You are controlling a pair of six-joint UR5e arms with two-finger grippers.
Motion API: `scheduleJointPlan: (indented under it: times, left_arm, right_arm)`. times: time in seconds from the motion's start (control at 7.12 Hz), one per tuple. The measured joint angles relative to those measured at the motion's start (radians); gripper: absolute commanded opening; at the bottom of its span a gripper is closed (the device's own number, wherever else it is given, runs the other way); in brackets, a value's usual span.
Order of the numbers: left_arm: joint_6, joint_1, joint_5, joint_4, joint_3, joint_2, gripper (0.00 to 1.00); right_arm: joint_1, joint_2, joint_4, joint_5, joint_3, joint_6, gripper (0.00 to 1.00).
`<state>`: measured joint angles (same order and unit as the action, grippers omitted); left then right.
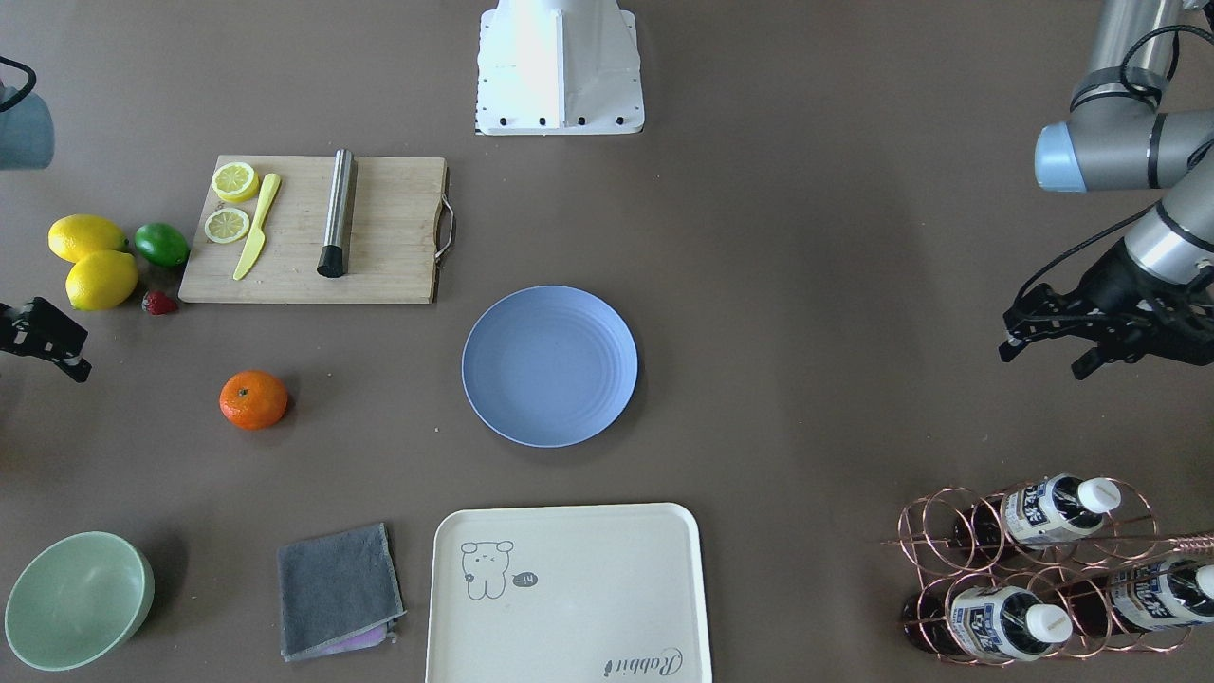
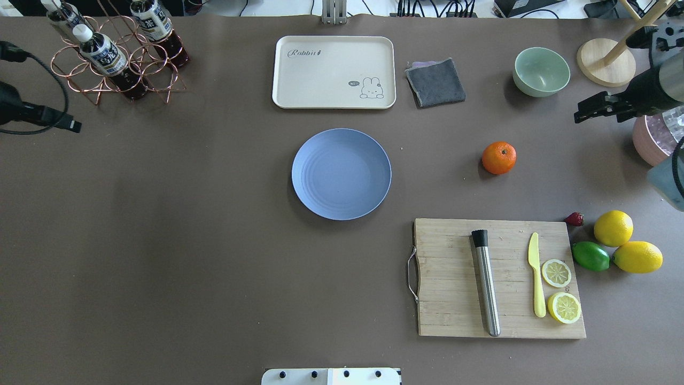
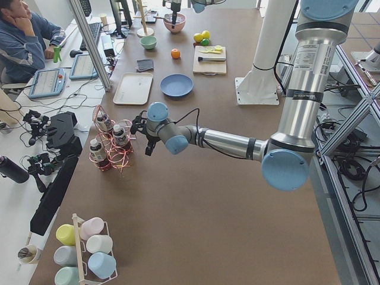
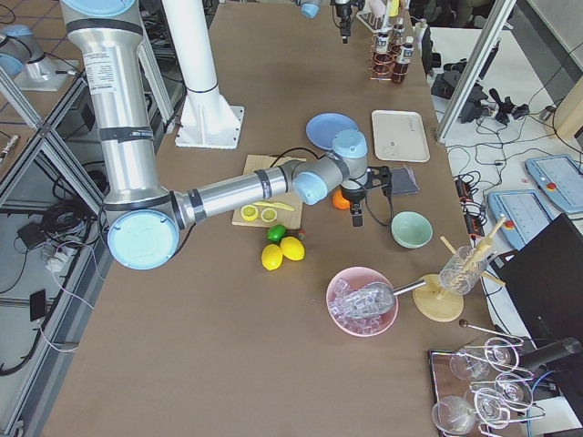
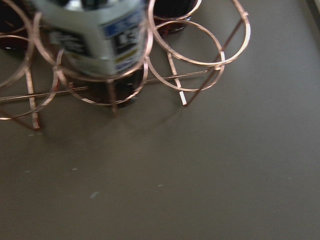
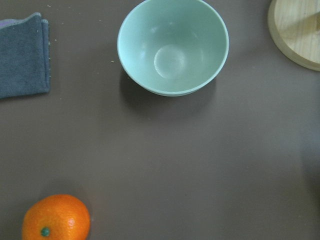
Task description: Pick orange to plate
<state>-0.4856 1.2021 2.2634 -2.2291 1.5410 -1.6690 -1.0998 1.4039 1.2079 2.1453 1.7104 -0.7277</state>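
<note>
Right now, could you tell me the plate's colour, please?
Matte light blue with faint concentric rings; the plate shows best in the overhead view.

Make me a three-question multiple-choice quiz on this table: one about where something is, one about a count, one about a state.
1. Where is the orange?
A) on the bare table, apart from the plate
B) on the plate
C) lifted off the table

2. How many whole lemons lie by the lime?
A) one
B) two
C) four

3. What state is the plate in?
A) holding fruit
B) upside down
C) upright and empty

Answers:
1 A: brown table shows between the orange and the plate.
2 B: two whole lemons sit next to the lime.
3 C: its ringed inner face is up and bare.
</note>
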Motion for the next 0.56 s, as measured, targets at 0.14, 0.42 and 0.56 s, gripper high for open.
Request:
scheduleJointPlan:
  times: [0.14, 0.42, 0.56]
  left_arm:
    - [0.209, 0.116, 0.065, 0.076, -0.003, 0.048, 0.98]
    - [0.671, 0.341, 0.147, 0.363, -0.004, 0.087, 0.98]
    - [0.821, 0.405, 0.117, 0.467, -0.005, 0.098, 0.98]
  right_arm:
    - [0.048, -0.049, 0.037, -0.026, -0.001, -0.042, 1.0]
    - [0.126, -0.152, 0.171, -0.059, -0.003, -0.066, 1.0]
    - [0.165, -0.173, 0.197, -0.072, -0.012, -0.068, 1.0]
